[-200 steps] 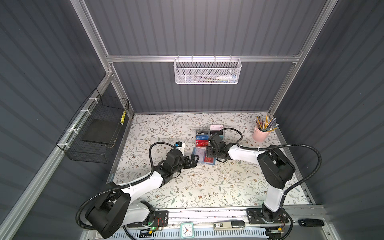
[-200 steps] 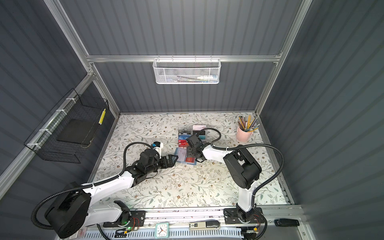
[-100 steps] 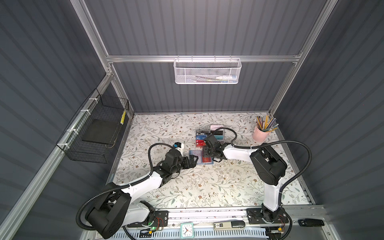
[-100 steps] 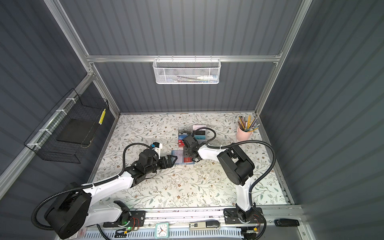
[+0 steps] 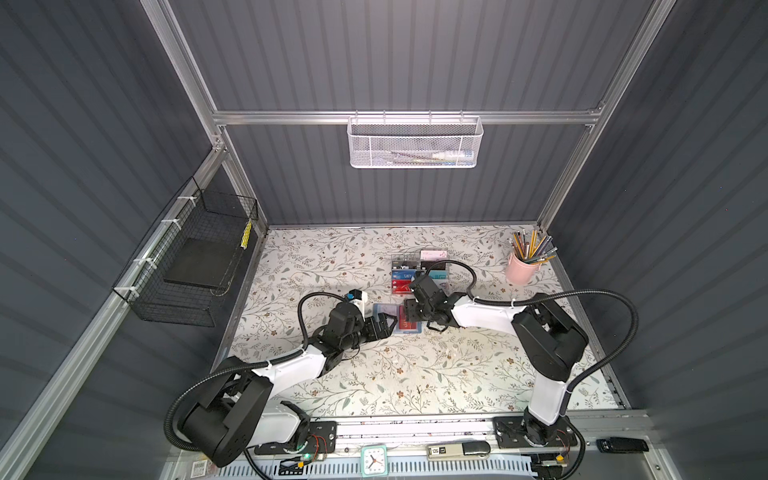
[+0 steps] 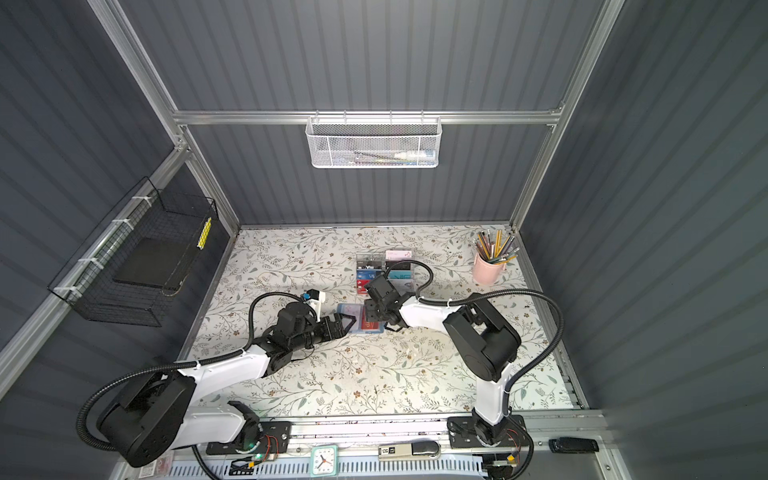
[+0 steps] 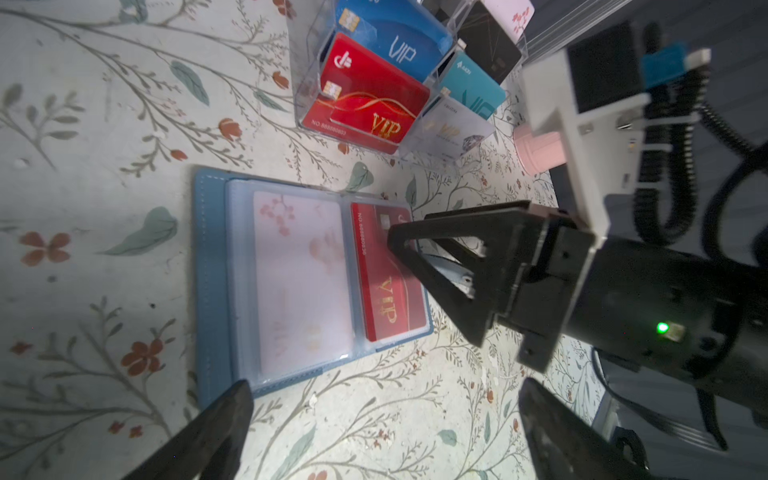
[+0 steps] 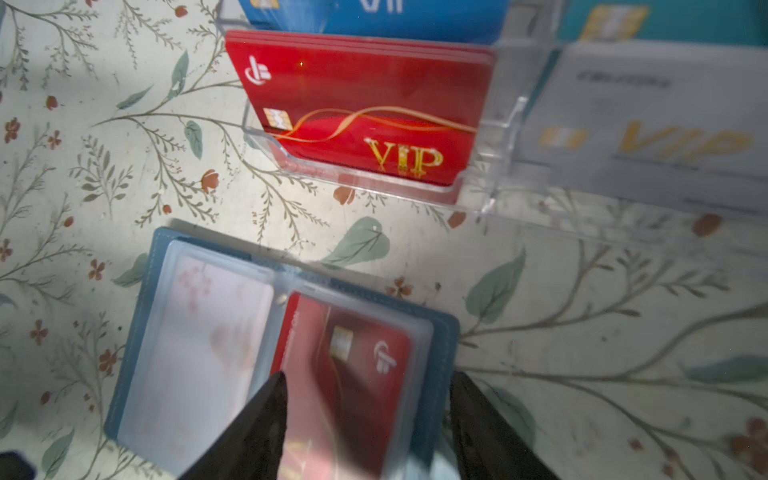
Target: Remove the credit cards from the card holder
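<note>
The slate-blue card holder (image 7: pixel 212 270) lies open and flat on the floral table, seen in both top views (image 5: pixel 384 316) (image 6: pixel 348 316). Its left clear sleeve holds a pale card with pink blossoms (image 7: pixel 299 282) (image 8: pixel 208 340). The right sleeve holds a red VIP card (image 7: pixel 382 291) (image 8: pixel 357 353). My right gripper (image 8: pixel 370 378) (image 5: pixel 411 316) hangs over the right half, open, one finger on the red card's inner edge and the other just outside the holder's outer edge. My left gripper (image 7: pixel 386 390) (image 5: pixel 386 326) stands wide open and holds nothing, just short of the holder's near edge.
A clear acrylic tiered rack (image 8: pixel 498 124) (image 5: pixel 419 274) full of red, blue, teal and grey cards stands just behind the holder. A pink pencil cup (image 5: pixel 521 268) is at the back right. A black wire basket (image 5: pixel 195 257) hangs on the left wall.
My right gripper moved slightly left and toward the front, settling a little further over the holder's right half. The left arm has shifted and its gripper lowered slightly, and the holder has slid a little left and toward the front.
</note>
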`<state>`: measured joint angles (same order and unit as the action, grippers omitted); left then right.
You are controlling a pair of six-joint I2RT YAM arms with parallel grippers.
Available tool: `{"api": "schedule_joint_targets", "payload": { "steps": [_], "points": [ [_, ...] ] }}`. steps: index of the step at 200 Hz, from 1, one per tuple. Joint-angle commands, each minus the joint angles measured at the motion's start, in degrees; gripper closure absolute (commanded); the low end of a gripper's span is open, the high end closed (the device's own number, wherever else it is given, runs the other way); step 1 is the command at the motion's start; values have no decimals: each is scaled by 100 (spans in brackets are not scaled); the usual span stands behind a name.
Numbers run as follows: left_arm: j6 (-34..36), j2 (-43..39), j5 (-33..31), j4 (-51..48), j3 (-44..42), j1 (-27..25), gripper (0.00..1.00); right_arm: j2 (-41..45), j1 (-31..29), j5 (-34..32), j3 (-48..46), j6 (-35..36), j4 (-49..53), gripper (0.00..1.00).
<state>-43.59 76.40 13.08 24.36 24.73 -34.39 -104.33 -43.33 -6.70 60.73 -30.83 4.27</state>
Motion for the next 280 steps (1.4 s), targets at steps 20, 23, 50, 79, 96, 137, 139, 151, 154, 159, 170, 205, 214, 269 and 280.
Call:
{"api": "schedule_joint_targets", "payload": {
  "steps": [20, 23, 50, 79, 96, 137, 139, 151, 154, 159, 170, 205, 214, 269, 280],
  "points": [
    [-178, 389, 381, 505, 292, 62, 0, 412, -9, 138, -321, 33, -70, 38],
    [-198, 431, 404, 542, 315, 64, 0, 408, -12, 163, -331, 33, -95, 39],
    [-491, 756, 756, 1007, 386, 226, 0, 208, -9, 304, -359, 22, -216, 42],
    [-820, 1052, 1150, 1579, 338, 485, 0, 103, 8, 353, -451, 7, -313, 50],
    [-876, 1193, 1260, 1683, 389, 495, 0, 97, 31, 336, -530, 24, -343, 54],
    [-848, 1454, 1311, 1648, 589, 495, 0, 92, 152, 510, -858, -1, -615, 63],
    [-849, 1474, 1317, 1663, 599, 497, 0, 87, 159, 531, -878, 3, -635, 63],
    [-924, 1596, 1400, 1773, 664, 498, 0, 68, 209, 610, -967, -19, -745, 65],
    [-941, 1630, 1418, 1809, 678, 496, 0, 59, 211, 627, -993, -25, -776, 66],
    [-971, 1684, 1440, 1861, 710, 493, 0, 53, 218, 647, -1026, -29, -815, 66],
    [-1017, 1797, 1460, 1937, 766, 488, 1, 25, 212, 678, -1061, -33, -864, 68],
    [-1270, 2228, 1565, 2341, 860, 477, 2, -54, 229, 769, -1184, -86, -1047, 73],
    [-1393, 2350, 1603, 2561, 832, 477, 3, -68, 228, 804, -1235, -107, -1108, 74],
    [-1626, 2621, 1617, 2995, 803, 410, 6, -100, 228, 906, -1459, -268, -1357, 76],
    [-1605, 2662, 1606, 2974, 839, 363, 6, -120, 228, 908, -1498, -288, -1394, 77]
  ]
}}
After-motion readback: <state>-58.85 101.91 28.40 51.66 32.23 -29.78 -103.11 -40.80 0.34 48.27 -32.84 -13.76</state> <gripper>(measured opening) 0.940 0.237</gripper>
